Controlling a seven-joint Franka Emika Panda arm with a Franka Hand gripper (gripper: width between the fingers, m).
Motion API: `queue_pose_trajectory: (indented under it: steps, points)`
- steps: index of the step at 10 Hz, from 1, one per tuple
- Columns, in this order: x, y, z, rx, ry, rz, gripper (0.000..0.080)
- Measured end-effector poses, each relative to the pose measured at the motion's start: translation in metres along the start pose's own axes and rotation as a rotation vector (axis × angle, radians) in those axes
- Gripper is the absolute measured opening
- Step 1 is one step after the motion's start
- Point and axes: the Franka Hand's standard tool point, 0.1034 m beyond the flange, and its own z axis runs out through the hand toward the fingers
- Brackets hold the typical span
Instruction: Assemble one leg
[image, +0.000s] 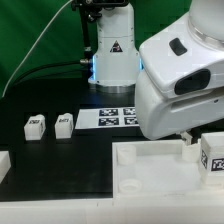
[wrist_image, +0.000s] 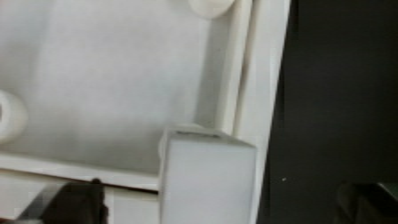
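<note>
Hovering over the large white square plastic tray (image: 165, 170), your gripper (wrist_image: 205, 205) has its jaws spread wide, holding nothing. A small white plastic block leg (wrist_image: 210, 170) stands there. Judging by this, you next lower and close on it.

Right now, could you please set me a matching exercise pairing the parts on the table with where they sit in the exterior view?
Things:
1. leftmost leg
2. marker board
3. large white tray-like piece
4. rightmost leg

Places:
A. in the foreground, nearest the camera
B. on the black table at the exterior view's left, beside a second leg
C. at the exterior view's right edge, below the white arm
D. flat on the table, in front of the robot's base

Pairs: 1-B, 2-D, 3-A, 4-C
</note>
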Motion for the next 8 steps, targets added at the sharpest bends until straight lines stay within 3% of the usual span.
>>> queue_pose_trajectory:
  steps: [2,5,8]
  points:
    - [0.007,0.004,0.011,-0.009,0.071,0.007,0.0649]
    - [-0.009,0.001,0.027,-0.023,0.095,0.008,0.0649]
    - [-0.010,0.002,0.028,-0.022,0.092,0.009,0.0649]
